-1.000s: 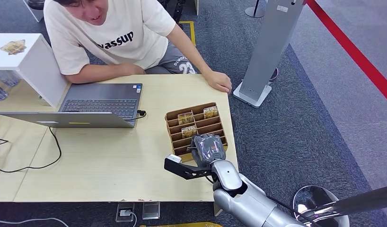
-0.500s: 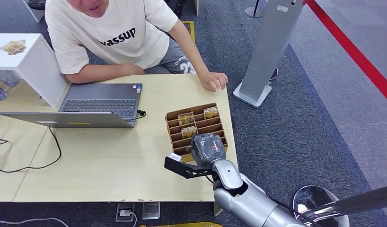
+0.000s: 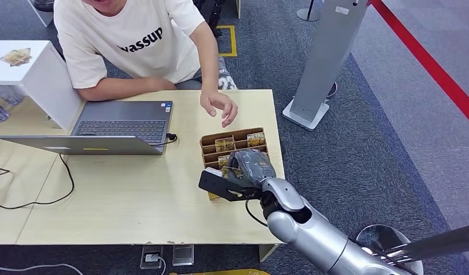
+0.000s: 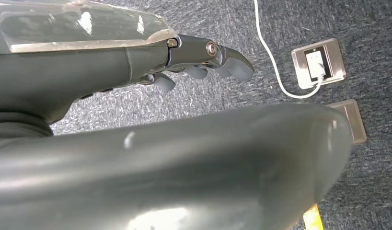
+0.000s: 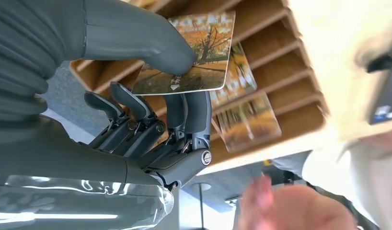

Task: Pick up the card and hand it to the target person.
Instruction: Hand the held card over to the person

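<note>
My right hand hovers over the near half of the wooden card holder at the table's right end. In the right wrist view its thumb and fingers pinch a card printed with an autumn tree, lifted clear of the holder. Two more cards stand in the far slots. The person in a cream T-shirt sits across the table, one hand raised just beyond the holder, blurred in the wrist view. My left hand hangs over carpet, holding nothing.
An open laptop sits before the person, and its raised lid is nearer me with a cable trailing left. A grey stand rises right of the table. A white cabinet is at far left.
The person's hand left the table's far right corner and swung in above the holder. My right hand moved forward and up over the holder with the card.
</note>
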`<state>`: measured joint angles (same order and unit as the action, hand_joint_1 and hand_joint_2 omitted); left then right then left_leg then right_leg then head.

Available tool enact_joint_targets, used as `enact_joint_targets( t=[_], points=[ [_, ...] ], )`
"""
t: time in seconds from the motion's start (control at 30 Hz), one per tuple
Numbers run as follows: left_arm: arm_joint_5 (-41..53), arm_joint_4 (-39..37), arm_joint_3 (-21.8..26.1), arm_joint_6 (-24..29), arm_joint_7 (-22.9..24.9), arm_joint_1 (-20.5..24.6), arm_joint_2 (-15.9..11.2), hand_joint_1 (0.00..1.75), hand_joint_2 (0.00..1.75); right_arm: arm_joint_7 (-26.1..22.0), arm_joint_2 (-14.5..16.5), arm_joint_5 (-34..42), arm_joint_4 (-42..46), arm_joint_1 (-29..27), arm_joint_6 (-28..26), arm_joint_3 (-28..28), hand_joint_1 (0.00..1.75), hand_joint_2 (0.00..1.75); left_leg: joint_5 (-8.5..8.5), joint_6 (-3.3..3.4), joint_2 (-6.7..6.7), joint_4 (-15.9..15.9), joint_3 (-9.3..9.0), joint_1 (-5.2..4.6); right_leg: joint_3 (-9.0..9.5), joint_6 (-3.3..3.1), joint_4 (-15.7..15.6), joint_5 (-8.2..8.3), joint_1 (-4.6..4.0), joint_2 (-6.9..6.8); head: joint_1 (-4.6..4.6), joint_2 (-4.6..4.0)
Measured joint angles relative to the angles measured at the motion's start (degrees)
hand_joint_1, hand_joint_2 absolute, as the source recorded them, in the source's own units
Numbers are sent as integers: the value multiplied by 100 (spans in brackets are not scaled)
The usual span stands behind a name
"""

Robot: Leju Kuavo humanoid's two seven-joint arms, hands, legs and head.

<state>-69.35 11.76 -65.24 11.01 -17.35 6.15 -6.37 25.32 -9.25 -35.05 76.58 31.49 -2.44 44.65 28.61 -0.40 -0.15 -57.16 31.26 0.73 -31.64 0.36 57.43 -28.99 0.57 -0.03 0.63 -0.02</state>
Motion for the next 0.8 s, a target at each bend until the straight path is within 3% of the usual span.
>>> enact_joint_targets(
  t=[0.27,0.6,0.8],
  points=[
    [-61,0,0,3,11,-10,-3,0,0,2,-201,-169,1006,202,-78,-74,175,175,0,0,1,0,1,0,0,0,0,0,0,1,-2,-1],
    [-44,0,2,-23,-49,-9,10,0,0,-1046,-206,-950,1189,188,-1519,-115,175,175,0,0,0,0,2,0,1,0,0,0,0,0,-2,1],
    [-14,0,2,-73,-85,-8,33,0,0,-1697,-172,-979,852,106,-2297,-219,175,175,0,0,-1,0,4,0,0,0,0,0,0,-1,-1,0]
  ],
)
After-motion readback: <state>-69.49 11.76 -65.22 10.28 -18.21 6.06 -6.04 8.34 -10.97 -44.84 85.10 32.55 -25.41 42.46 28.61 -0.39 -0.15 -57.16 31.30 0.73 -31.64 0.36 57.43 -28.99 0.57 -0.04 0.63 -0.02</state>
